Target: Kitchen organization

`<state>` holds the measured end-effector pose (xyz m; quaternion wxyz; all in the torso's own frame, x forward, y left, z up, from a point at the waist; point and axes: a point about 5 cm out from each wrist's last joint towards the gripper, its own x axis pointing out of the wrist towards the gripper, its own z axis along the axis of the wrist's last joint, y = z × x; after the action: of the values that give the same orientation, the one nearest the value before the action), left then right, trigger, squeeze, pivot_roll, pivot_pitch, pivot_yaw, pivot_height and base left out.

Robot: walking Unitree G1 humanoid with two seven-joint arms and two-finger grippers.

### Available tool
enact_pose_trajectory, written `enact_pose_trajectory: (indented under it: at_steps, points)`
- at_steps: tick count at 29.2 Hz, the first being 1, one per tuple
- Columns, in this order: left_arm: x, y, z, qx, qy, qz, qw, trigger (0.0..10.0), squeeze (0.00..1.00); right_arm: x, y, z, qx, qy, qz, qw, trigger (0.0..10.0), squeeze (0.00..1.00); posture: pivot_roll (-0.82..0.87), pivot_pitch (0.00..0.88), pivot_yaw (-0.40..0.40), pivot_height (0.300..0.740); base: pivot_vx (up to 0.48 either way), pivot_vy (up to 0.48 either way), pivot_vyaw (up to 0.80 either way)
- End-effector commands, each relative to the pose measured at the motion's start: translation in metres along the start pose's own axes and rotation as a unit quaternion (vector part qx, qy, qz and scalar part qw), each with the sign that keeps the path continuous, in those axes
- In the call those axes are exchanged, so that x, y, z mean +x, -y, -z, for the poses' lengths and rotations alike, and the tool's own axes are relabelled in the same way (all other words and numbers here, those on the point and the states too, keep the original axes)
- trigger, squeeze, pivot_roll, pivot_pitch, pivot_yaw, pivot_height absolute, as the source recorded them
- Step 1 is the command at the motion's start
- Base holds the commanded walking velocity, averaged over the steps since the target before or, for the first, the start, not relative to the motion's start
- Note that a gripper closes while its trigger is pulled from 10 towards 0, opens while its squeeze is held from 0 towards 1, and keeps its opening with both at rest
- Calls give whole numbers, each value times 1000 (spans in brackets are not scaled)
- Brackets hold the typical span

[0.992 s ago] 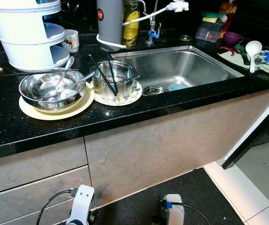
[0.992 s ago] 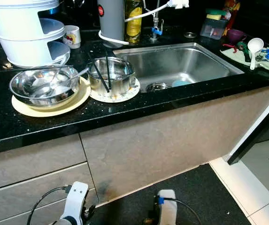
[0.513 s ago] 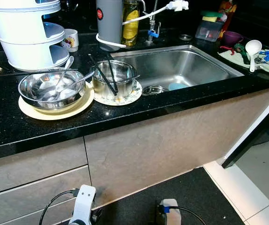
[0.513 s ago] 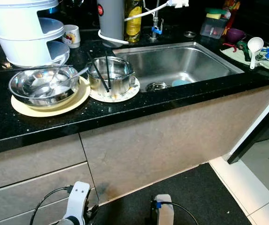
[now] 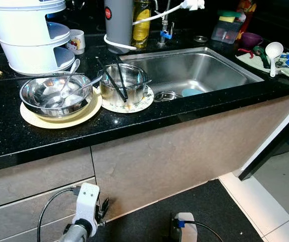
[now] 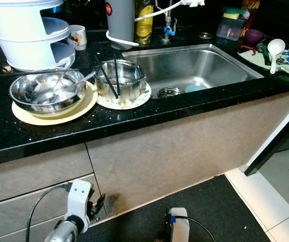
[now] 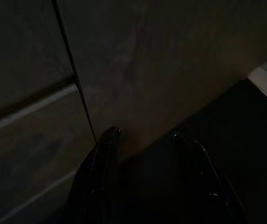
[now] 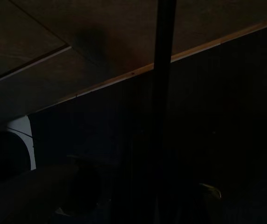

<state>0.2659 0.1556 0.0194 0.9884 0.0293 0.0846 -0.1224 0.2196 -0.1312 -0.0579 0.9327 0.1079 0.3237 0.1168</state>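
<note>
Left eye view looks down on a black counter (image 5: pixel 13 136) with a steel sink (image 5: pixel 194 70) set into its right half. Near the counter's front edge, left of the sink, a wide steel bowl (image 5: pixel 56 96) sits on a cream plate (image 5: pixel 58 118) with a spoon (image 5: pixel 71 75) lying in it. Just beside it, touching the sink's left rim, a smaller steel pot (image 5: pixel 124 85) stands on a patterned plate (image 5: pixel 134 106) with two black chopsticks (image 5: pixel 115 80) leaning in it. A blue disc (image 5: pixel 190 93) lies on the sink floor near the drain (image 5: pixel 165 96).

At the counter's back left corner stands a white tiered steamer (image 5: pixel 31 35) with a mug (image 5: pixel 76 41) beside it. Behind the sink are a grey cylinder (image 5: pixel 118 22), a yellow bottle (image 5: pixel 141 25) and a tap (image 5: pixel 164 27). At the right end, a white ladle (image 5: pixel 273 53) rests on a cloth (image 5: pixel 265 63), near a purple bowl (image 5: pixel 249 39) and a clear box (image 5: pixel 226 31).

Left gripper (image 7: pixel 145 140) hangs low in front of the cabinet (image 5: pixel 33 176) under the counter, well below and apart from the dishes; in the left wrist view its two fingers are spread apart with nothing between them, pointing at the cabinet front. Right arm (image 5: pixel 184 233) hangs idle over the dark mat (image 5: pixel 220 206); the right wrist view is too dark to tell how its gripper stands.
</note>
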Motion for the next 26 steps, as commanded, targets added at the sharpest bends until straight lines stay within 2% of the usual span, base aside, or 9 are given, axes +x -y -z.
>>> enact_pose_trajectory:
  at_steps: [1,6,8,16,26]
  points:
    - [-5,2,6,4,-17,9,1000,10000,0,-4,7,7,-6,-12,15,1000,10000,0,-27,196,-73,740,0,0,0]
    - [-10,1,-4,0,11,17,1000,10000,0,-5,8,7,-6,-12,17,1000,10000,0,-27,196,-73,740,0,0,0]
    - [-16,-3,-15,3,35,9,999,10000,0,-6,9,7,-5,-11,19,1000,10000,0,-27,196,-73,740,0,0,0]
    - [-22,-13,-27,2,47,-10,999,10000,0,-6,9,9,-6,-13,16,1000,10000,0,-22,184,-73,740,0,0,0]
    - [-27,-13,-29,4,34,-9,999,10000,0,-6,8,10,-7,-13,15,1000,10000,0,-23,175,-69,740,0,0,0]
